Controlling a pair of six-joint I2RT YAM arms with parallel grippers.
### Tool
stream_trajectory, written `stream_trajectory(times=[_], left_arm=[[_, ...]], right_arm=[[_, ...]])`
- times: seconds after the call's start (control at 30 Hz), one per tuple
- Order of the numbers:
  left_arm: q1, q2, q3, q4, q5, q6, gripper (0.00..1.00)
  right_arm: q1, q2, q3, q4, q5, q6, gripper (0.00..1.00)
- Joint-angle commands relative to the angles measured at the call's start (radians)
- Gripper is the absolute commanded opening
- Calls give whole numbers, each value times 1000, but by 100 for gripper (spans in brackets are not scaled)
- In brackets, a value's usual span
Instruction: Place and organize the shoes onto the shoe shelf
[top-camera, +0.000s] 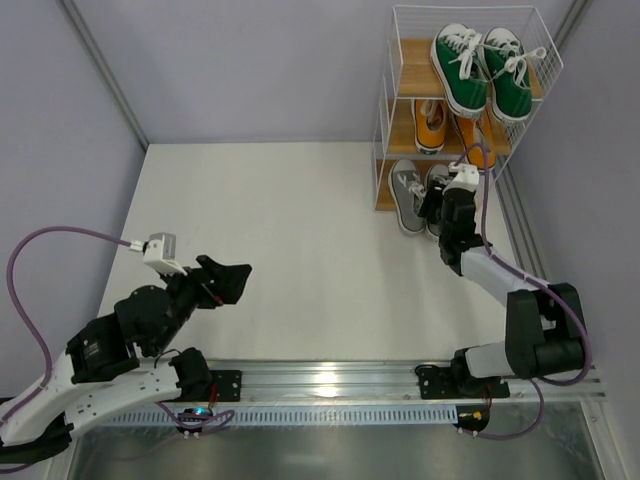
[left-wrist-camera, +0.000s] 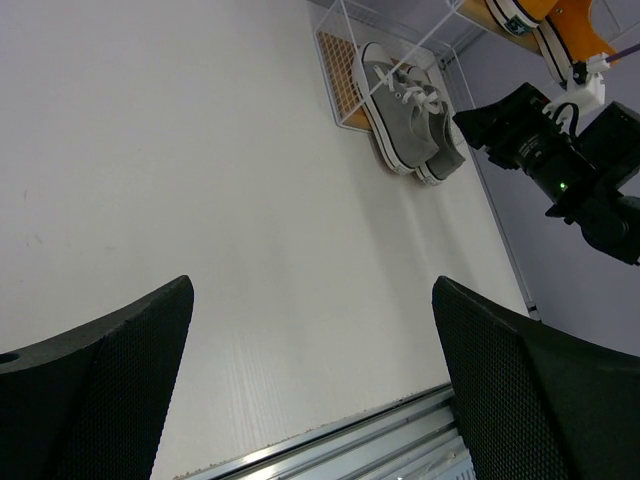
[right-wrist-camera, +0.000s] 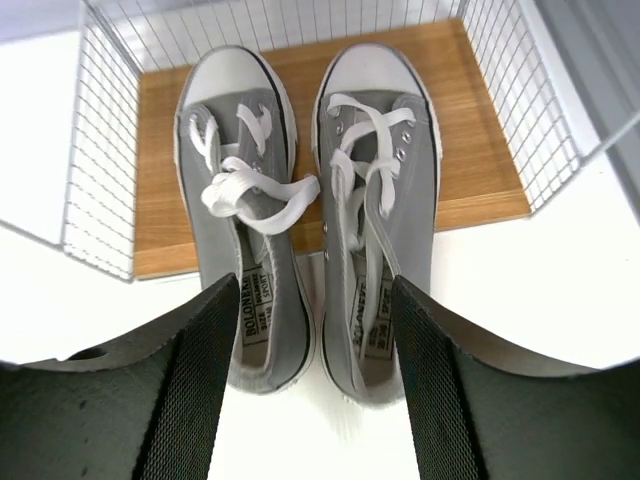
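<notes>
The white wire shoe shelf (top-camera: 385, 120) stands at the far right. Green sneakers (top-camera: 480, 68) sit on its top board, orange sneakers (top-camera: 432, 125) on the middle board. The grey pair (top-camera: 408, 192) lies side by side half on the bottom board, heels sticking out onto the table; it also shows in the right wrist view (right-wrist-camera: 305, 250) and the left wrist view (left-wrist-camera: 405, 108). My right gripper (right-wrist-camera: 315, 385) is open, hanging just above the heels, holding nothing. My left gripper (top-camera: 228, 278) is open and empty at the near left.
The bottom wooden board (right-wrist-camera: 480, 150) is flanked by wire-mesh sides (right-wrist-camera: 100, 150). A metal rail (top-camera: 330, 380) runs along the table's near edge. Pale lavender-grey walls close in the table on the left, back and right.
</notes>
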Motion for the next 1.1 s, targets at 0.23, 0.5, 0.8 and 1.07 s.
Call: stream_trajectory(times=[0.23,0.5,0.8,1.07], left_arm=[[-1,-34,-26,81,26,27,100],[-1,-87,-30,49,24,9,100],[-1,-94,-24,37,26,0,100],[-1,-93,-15,29,24,0,100]], right_arm=[[18,-291,-29,-370,79,214,4],[18,-315,-55,-648,45,349,4],[-2,-161,2,-736,24,412,4],[-40,74,123,-684,-44,465,4]])
